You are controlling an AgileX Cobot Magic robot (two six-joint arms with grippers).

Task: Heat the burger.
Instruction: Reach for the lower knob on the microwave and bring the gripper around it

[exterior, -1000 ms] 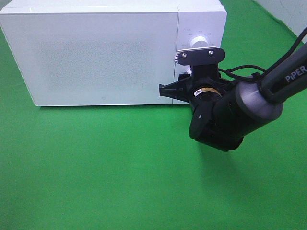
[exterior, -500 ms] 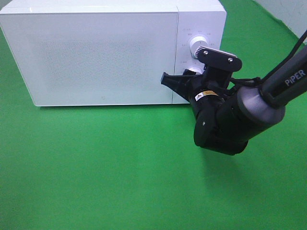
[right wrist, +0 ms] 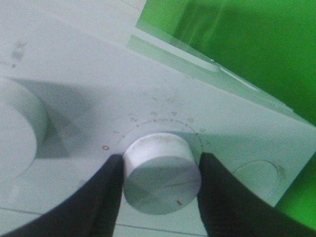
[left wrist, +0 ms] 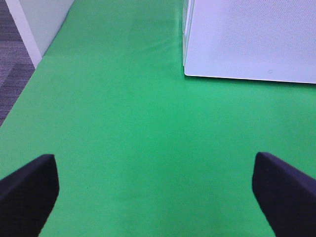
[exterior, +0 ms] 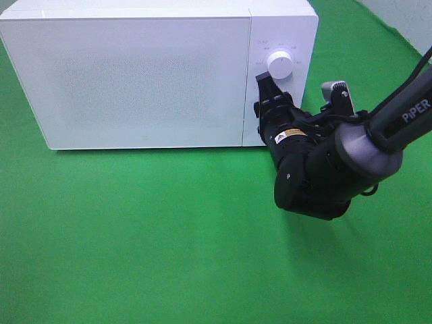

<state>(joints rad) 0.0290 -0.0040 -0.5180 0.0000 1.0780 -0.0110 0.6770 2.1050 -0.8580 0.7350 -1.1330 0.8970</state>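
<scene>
**Dial turn under way: mind a slip or an overshoot**

You cannot see the burger in any view. The microwave (exterior: 148, 81) has its door (exterior: 135, 40) shut, so the burger is most likely inside, but nothing here confirms it. If it is not, you would be running an empty oven.

Your right gripper (right wrist: 160, 165) is clamped on the lower dial (right wrist: 162, 174), one finger on each side of its rim. The upper dial (exterior: 279, 65) stands free just above it. Your left gripper (left wrist: 157, 197) hangs spread wide over the green cloth (exterior: 169, 236), holding nothing, near the microwave's far corner.

What could go wrong:
- The dial is smooth and round and the fingers grip only its rim, so a fast roll could make them skid and leave the setting short.
- Rolling too far would set more time than the burger needs.
- Pulling away before the fingers part could drag the dial back or nudge the microwave on the cloth.
- The black cable (exterior: 317, 118) by the wrist looks slack, and more roll could wind or snag it.

Compared with a second ago, the wrist has rolled. The camera bracket that lay across the upper dial has swung off to the right, leaving that dial uncovered. The finger that pointed left across the door's edge now stands up beside the control panel. The grip itself looks no wider or narrower.
</scene>
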